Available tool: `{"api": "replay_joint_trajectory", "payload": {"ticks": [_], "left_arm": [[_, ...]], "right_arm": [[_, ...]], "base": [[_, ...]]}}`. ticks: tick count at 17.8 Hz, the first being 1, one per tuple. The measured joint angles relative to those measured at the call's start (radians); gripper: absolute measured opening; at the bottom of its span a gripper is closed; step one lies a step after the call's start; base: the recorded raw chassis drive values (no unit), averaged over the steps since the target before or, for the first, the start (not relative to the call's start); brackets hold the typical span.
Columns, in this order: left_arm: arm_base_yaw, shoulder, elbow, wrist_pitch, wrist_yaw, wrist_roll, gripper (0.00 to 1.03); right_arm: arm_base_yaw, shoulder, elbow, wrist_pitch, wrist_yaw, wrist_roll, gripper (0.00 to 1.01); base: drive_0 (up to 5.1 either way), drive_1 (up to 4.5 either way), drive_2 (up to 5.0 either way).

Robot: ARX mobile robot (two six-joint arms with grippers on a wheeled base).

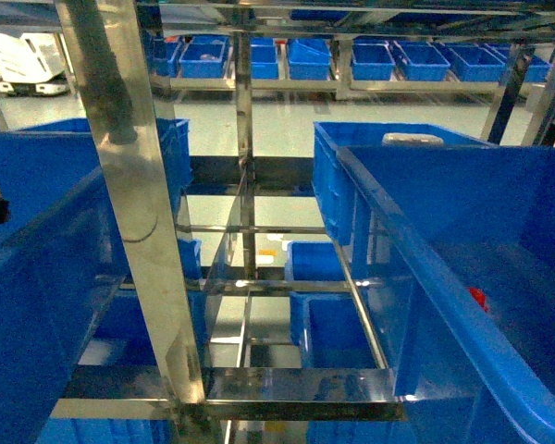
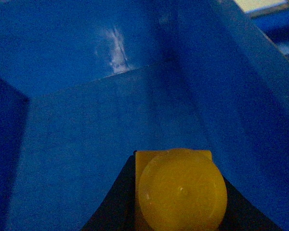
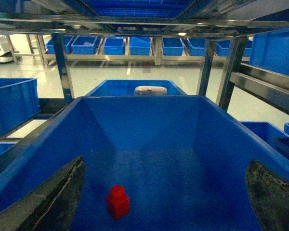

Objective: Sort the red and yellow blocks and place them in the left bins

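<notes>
My left pincer [image 2: 180, 211] grips the glossy orange-yellow stud-topped brick [image 2: 180, 190], stud facing my wrist, above a deep blue plastic crate's floor [image 2: 111, 130]. My right pincer [image 3: 166, 202] gapes over the upright red brick [image 3: 118, 202].

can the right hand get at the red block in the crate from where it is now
Probably yes. In the right wrist view the red block stands alone on the floor of the blue crate, between and just ahead of the right hand's spread fingers, with nothing above or around it.
</notes>
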Motion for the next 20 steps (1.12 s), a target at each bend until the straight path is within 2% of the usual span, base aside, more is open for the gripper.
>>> {"api": "replay_joint_trajectory", "payload": {"ticks": [3, 4, 5, 6, 8, 10, 11, 14, 20], "left_arm": [[-0.013, 0.07, 0.024, 0.009, -0.031, -0.003, 0.26], [-0.004, 0.089, 0.018, 0.047, -0.031, -0.008, 0.26], [0.016, 0.11, 0.005, 0.093, -0.036, -0.043, 0.26], [0.034, 0.113, -0.003, 0.109, -0.035, -0.055, 0.26], [0.076, 0.131, -0.026, 0.095, -0.079, 0.008, 0.26], [0.156, 0.187, -0.068, 0.079, -0.074, 0.061, 0.26], [0.178, 0.188, -0.068, 0.079, -0.072, 0.072, 0.26], [0.205, 0.188, -0.057, 0.102, -0.066, 0.085, 0.26], [0.194, 0.201, -0.045, 0.096, -0.063, 0.098, 0.26]], "right_arm": [[0.0, 0.0, 0.0, 0.0, 0.0, 0.0, 0.98], [0.0, 0.0, 0.0, 0.0, 0.0, 0.0, 0.98], [0.0, 0.0, 0.0, 0.0, 0.0, 0.0, 0.98], [0.0, 0.0, 0.0, 0.0, 0.0, 0.0, 0.98], [0.0, 0.0, 0.0, 0.0, 0.0, 0.0, 0.98], [0.0, 0.0, 0.0, 0.0, 0.0, 0.0, 0.98], [0.0, 0.0, 0.0, 0.0, 0.0, 0.0, 0.98], [0.0, 0.0, 0.0, 0.0, 0.0, 0.0, 0.98], [0.0, 0.0, 0.0, 0.0, 0.0, 0.0, 0.98]], "base": [[0.0, 0.0, 0.0], [0.0, 0.0, 0.0], [0.0, 0.0, 0.0], [0.0, 0.0, 0.0], [0.0, 0.0, 0.0], [0.0, 0.0, 0.0], [0.0, 0.0, 0.0], [0.0, 0.0, 0.0], [0.0, 0.0, 0.0]]}}
